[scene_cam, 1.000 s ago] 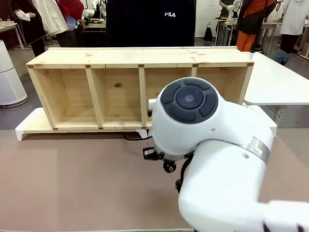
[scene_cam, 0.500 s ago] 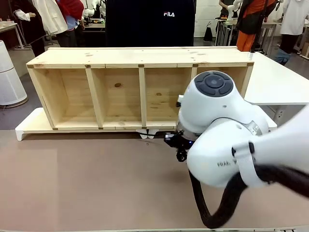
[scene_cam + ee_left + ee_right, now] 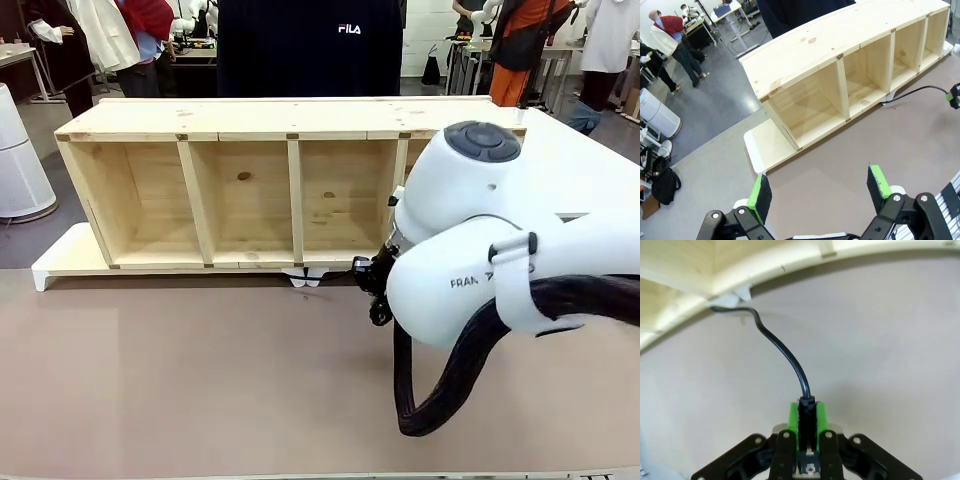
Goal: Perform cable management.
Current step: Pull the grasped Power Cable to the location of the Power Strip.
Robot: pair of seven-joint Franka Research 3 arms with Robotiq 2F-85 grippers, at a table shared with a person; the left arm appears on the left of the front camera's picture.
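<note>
In the right wrist view, the thin black cable (image 3: 785, 352) curves across the brown tabletop from a white clip (image 3: 735, 299) at the wooden shelf's lower edge. Its chunky black plug sits between the green pads of my right gripper (image 3: 807, 414), which is shut on it. In the front view the right gripper (image 3: 377, 292) hangs low in front of the shelf's right end, with the cable (image 3: 335, 274) running left to the clip (image 3: 305, 280). My left gripper (image 3: 819, 189) stands open above the table, nothing between its fingers; the cable (image 3: 912, 91) shows far off.
A long wooden shelf (image 3: 290, 130) with several open compartments lies along the far side on a white board (image 3: 60, 262). A person in a dark shirt (image 3: 310, 45) stands behind it. My bulky right arm (image 3: 480, 250) and its mesh hose cover the table's right side.
My right arm has swung to the right along the shelf front, carrying the plug with it and drawing the cable out from the clip. The gripper stayed shut.
</note>
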